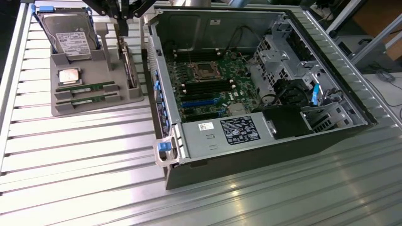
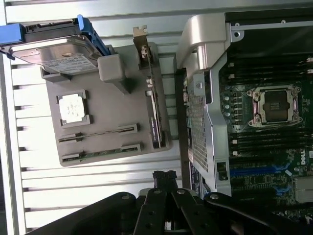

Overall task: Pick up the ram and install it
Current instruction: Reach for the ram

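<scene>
Two ram sticks lie side by side in slots of the grey tray: one nearer the processor, the other beside the tray's edge. Both are thin green boards. My gripper hangs above the tray's far end, close to the upright card, well above both sticks. Its black fingertips are shut together with nothing between them. On the exterior view's right, the open computer case shows its motherboard, with dark memory slots next to the processor socket.
The tray also holds a hard drive in a blue frame, a silvery processor and an upright expansion card. The case's raised metal wall stands between tray and motherboard. Everything rests on a slatted aluminium table.
</scene>
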Robot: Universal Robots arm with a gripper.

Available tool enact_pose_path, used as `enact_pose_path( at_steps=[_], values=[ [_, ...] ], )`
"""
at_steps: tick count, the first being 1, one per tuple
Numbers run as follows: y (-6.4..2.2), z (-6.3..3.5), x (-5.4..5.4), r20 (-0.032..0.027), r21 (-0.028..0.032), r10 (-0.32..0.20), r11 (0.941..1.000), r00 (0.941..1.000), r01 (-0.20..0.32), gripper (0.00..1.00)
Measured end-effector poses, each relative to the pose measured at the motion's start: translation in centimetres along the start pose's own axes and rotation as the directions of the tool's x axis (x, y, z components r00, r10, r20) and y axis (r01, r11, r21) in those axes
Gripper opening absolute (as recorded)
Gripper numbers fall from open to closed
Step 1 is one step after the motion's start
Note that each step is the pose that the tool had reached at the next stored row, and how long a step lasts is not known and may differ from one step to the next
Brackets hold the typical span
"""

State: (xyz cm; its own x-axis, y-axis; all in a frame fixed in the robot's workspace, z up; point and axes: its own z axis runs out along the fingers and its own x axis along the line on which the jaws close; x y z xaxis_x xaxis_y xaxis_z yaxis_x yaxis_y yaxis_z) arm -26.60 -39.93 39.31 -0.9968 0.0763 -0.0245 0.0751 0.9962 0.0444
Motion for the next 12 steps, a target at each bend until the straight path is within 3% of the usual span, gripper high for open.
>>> enact_pose_path(
  at_steps=[12],
  values=[
    [-0.14,-0.04,1.7,0.0,0.0,0.0,1.0,1.0,0.0,0.11]
  ],
)
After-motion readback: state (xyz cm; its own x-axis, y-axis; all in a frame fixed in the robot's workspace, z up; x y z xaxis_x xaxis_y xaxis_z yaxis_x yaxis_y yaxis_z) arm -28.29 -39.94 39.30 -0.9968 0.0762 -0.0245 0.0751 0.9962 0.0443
